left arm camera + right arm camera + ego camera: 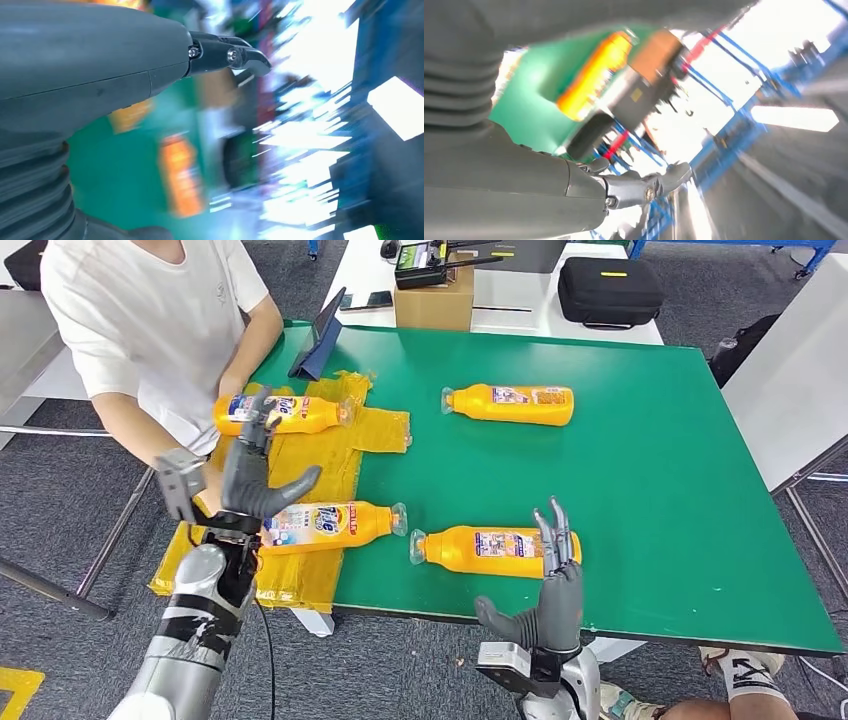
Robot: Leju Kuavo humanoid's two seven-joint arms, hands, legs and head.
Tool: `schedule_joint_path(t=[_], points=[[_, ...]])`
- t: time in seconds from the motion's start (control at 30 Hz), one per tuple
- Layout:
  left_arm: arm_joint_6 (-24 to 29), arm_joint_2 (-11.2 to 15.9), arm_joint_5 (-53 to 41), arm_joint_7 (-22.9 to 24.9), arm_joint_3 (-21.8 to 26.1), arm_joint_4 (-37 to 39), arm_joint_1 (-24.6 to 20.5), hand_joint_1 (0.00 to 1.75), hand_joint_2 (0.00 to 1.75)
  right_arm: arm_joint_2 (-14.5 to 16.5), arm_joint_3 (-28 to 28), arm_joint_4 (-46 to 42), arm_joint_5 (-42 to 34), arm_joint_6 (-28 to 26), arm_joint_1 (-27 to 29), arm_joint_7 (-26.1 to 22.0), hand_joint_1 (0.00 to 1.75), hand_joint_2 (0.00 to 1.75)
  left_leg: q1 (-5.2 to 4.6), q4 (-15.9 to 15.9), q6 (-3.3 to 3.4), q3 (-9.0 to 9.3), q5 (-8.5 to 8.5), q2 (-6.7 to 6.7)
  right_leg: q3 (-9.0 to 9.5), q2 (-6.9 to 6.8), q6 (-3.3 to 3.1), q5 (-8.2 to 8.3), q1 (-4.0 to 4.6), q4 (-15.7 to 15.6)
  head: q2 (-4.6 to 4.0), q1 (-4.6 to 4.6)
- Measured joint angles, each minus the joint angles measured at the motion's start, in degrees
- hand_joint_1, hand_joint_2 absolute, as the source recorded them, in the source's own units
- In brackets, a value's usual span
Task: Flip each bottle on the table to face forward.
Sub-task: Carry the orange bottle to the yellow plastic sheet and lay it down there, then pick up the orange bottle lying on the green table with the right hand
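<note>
4 orange bottles lay on their sides on the green bench [660, 490]. The far-left bottle [290, 413] and the near-left bottle [335, 525] rested on a crumpled yellow sheet [385, 430] spread over the bench's left part, and both showed a colourful front label with blue lettering. The far-right bottle [512, 404] and the near-right bottle [480, 550] lay directly on the green surface, each showing a paler, fine-print label; all 4 had clear caps.

The left robot hand [255, 480] was raised above the bench's left edge, fingers spread and thumb stretched sideways toward the near-left bottle, holding nothing. The right robot hand [550, 590] stood upright at the near edge, its fingers extended in front of the base end of the near-right bottle, thumb out to the side, also empty. Both wrist views were motion-blurred.

A person in a white shirt [150, 310] stood at the bench's left side, an arm reaching toward the far-left bottle. A cardboard box [433, 305] and a black case [610, 290] sat on a white table beyond the bench.
</note>
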Motion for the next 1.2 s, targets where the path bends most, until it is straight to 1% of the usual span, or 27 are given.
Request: schedule_joint_path(t=[0.1,0.17,0.27,0.33,0.4,0.63,0.73,0.9,0.97,1.1,1.2], points=[[0.6,0.1,5.9,-0.9,0.5,-9.1,4.4,0.00,1.75,-1.5,-1.1,2.3,3.6,3.0,0.1,2.5,0.00,1.75,0.01,0.0,0.00,-0.04,0.00,-0.11,0.00,-0.07,0.00,-0.02,0.01,0.0,-0.01,0.00],[0.5,0.2,8.7,-1.8,1.1,-14.6,7.3,0.00,1.75,-2.8,-1.8,3.6,7.8,6.5,0.0,6.6,0.00,1.75,0.01,0.0,0.00,-0.05,0.00,-0.09,0.00,-0.06,0.00,-0.02,0.01,0.0,-0.01,0.00],[0.8,0.1,9.9,-2.8,2.0,-20.9,11.0,0.00,1.75,-5.1,-3.1,5.7,13.0,12.9,-0.7,13.1,0.00,1.75,0.01,0.0,0.00,-0.05,0.00,-0.10,-0.01,-0.07,-0.01,-0.02,0.00,0.0,0.00,0.01],[0.9,0.0,9.6,-3.1,2.4,-23.6,12.6,0.00,1.75,-6.4,-4.0,7.0,14.4,15.3,-1.8,14.9,0.00,1.75,0.00,0.0,0.01,-0.05,0.01,-0.11,-0.01,-0.07,0.00,-0.02,0.00,0.0,0.00,0.01],[0.9,-0.2,9.2,-3.2,2.4,-25.4,13.6,0.00,1.75,-7.3,-4.6,8.1,14.8,16.2,-3.0,15.2,0.00,1.75,0.00,0.0,0.01,-0.04,0.01,-0.11,0.00,-0.07,0.01,-0.01,0.00,0.0,0.00,0.01],[0.6,-0.5,7.9,-3.6,2.1,-27.6,14.8,0.00,1.75,-8.5,-5.4,11.4,16.8,16.7,-6.3,15.8,0.00,1.75,0.00,0.0,0.01,-0.03,0.03,-0.08,0.00,-0.06,0.02,0.02,0.01,0.0,-0.01,-0.01],[0.5,-0.6,7.0,-3.9,1.3,-27.6,14.7,0.00,1.75,-8.9,-5.6,14.2,17.5,17.4,-9.6,16.0,0.00,1.75,0.00,0.0,0.01,-0.03,0.05,-0.05,-0.01,-0.05,0.02,0.02,0.01,0.0,0.00,0.01],[0.5,-0.7,6.8,-4.0,0.0,-26.8,13.5,0.00,1.75,-9.0,-5.7,20.9,21.1,16.7,-16.1,17.0,0.00,1.75,0.00,0.0,0.03,-0.03,0.07,-0.06,0.01,-0.05,0.03,0.04,0.00,0.0,0.00,0.01],[0.5,-0.7,6.9,-3.7,-0.3,-26.3,13.1,0.00,1.75,-9.0,-5.6,23.8,21.6,17.9,-18.5,18.0,0.00,1.75,0.00,0.0,0.03,-0.03,0.07,-0.07,0.02,-0.05,0.03,0.04,0.00,0.0,0.00,0.01],[0.6,-0.7,6.9,-3.2,-0.7,-25.5,12.6,0.00,1.75,-8.8,-4.9,29.6,21.8,22.3,-22.6,20.4,0.00,1.75,0.00,0.0,0.03,-0.03,0.07,-0.07,0.01,-0.05,0.04,0.04,0.00,0.0,-0.01,-0.01],[0.6,-0.7,6.9,-3.0,-0.8,-25.0,12.4,0.00,1.75,-8.8,-4.3,33.9,21.2,24.8,-25.0,20.9,0.00,1.75,0.00,0.0,0.03,-0.03,0.07,-0.09,0.01,-0.06,0.04,0.04,0.01,0.0,0.00,-0.01]])
